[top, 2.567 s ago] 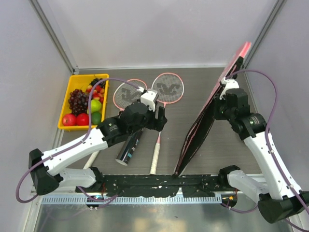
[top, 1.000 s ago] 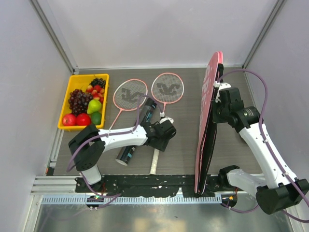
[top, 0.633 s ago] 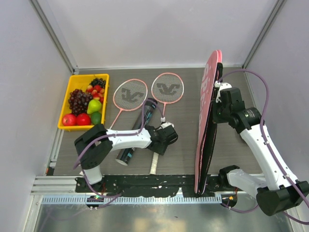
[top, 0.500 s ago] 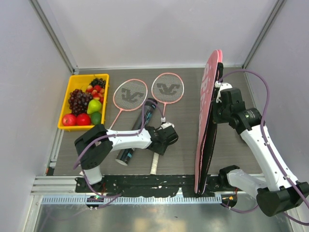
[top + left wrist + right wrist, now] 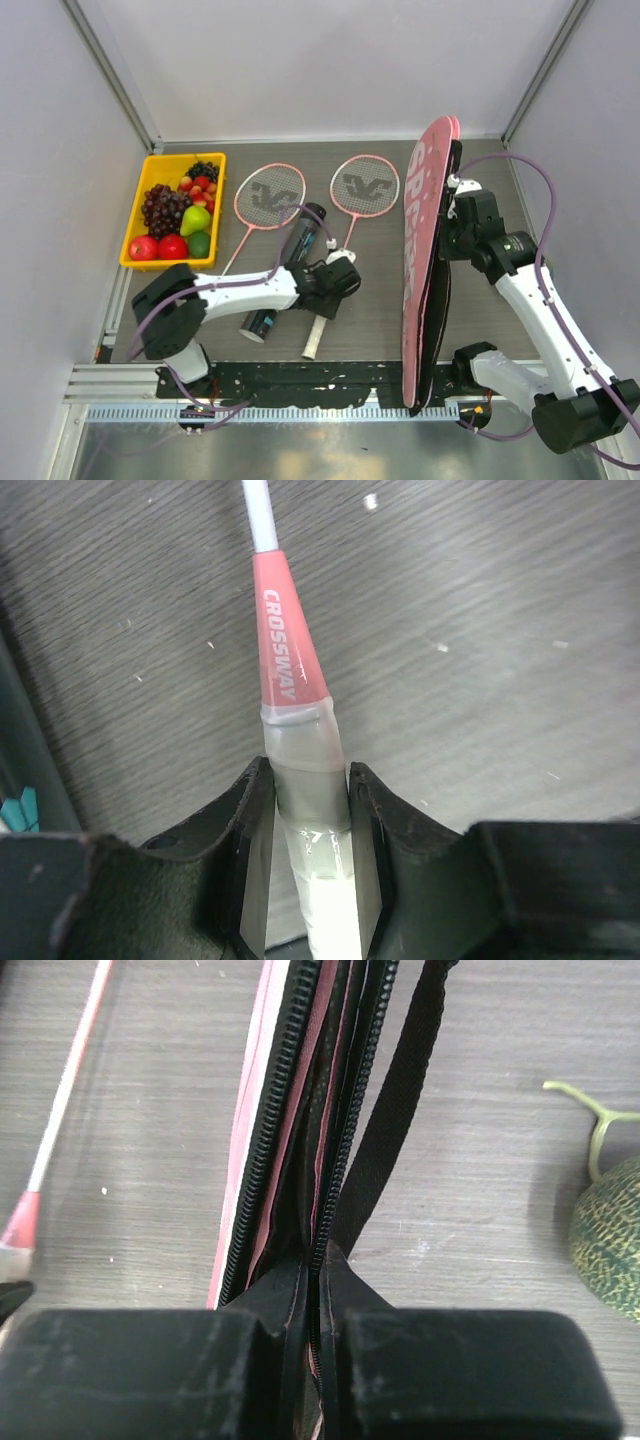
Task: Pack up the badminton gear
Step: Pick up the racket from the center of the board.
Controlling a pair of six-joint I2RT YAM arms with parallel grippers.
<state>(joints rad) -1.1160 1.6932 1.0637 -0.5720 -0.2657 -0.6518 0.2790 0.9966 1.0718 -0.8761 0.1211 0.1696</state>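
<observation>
My left fingers (image 5: 335, 282): clamped on white handle of pink-framed racket (image 5: 288, 680).
My right fingers (image 5: 455, 212): clamped on zipper edge of upright pink "SPORT" racket bag (image 5: 420, 250).

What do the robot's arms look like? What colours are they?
The left arm and right arm are smooth white tubes joined by chunky black rounded joints. A thin purple cable loops along each one. The left tool and right tool are matte black, each with two flat fingers. I can't make out any writing on them.
</observation>
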